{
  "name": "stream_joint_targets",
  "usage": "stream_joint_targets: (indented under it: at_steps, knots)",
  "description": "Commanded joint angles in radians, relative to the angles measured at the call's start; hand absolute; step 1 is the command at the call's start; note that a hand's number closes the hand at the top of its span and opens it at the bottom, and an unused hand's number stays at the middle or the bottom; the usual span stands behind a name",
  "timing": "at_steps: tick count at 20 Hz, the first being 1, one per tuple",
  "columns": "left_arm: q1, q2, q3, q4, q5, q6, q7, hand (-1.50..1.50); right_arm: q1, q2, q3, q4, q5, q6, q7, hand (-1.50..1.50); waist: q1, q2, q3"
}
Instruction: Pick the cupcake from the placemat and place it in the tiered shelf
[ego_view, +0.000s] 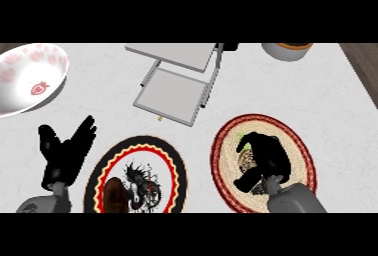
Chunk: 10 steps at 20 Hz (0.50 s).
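Cupcake on the black-bordered placemat, my R hand (267, 154) over the other one, counter (295, 90) front-right.
L hand (66, 150) relaxed open, resting by front-left edge.

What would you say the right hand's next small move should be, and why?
Probably a short move left, toward the cupcake. The right hand appears curled, but not round the cupcake, which sits on the black-bordered placemat to its left. Reaching it first should allow a grasp before carrying it toward the tiered shelf, farther back and to the left. The left hand rests open at the view's left.
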Motion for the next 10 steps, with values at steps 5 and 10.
stream_joint_targets:
  at_steps: [5,10]
  knots:
    - [0.017,-0.019,-0.018,0.012,-0.012,-0.016,-0.008,0.00,-0.106,0.148,0.198,0.088,-0.026,-0.146,0.190,1.50,0.028,0.019,0.006]
    - [-0.063,-0.011,-0.041,0.024,-0.012,-0.046,0.016,0.00,-0.324,0.152,0.265,0.124,-0.129,-0.277,0.415,1.50,0.129,0.037,0.006]
